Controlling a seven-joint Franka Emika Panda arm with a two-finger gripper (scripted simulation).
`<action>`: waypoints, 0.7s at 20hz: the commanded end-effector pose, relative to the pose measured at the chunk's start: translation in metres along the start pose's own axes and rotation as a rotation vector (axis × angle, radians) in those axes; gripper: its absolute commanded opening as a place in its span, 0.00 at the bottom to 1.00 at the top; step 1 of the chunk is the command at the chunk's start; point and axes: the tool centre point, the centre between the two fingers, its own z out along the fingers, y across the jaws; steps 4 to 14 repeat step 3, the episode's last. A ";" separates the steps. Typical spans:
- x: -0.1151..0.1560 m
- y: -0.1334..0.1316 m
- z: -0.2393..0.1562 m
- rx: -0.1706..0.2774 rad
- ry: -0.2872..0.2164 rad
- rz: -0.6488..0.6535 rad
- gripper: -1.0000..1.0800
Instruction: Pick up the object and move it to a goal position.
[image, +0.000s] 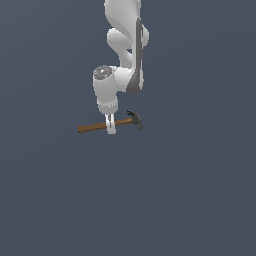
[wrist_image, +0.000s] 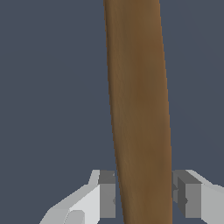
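I have the gripper (image: 111, 127) straddling the claw hammer (image: 95, 127), which lies flat on the dark floor (image: 60, 200), handle toward the exterior view's left. In the wrist view the wooden handle (wrist_image: 138, 109) runs between the fingers (wrist_image: 107, 194); one pad seems to touch, the other shows a slight gap, so I cannot tell whether the grip is made. I judge it rigid and head-heavy; holding near the dark head (image: 136, 120) should limit tipping.
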 end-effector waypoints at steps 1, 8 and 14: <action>0.000 0.003 -0.003 0.003 0.001 0.000 0.00; 0.000 0.004 -0.004 0.002 0.001 0.000 0.00; 0.000 0.004 -0.004 0.002 0.001 0.000 0.00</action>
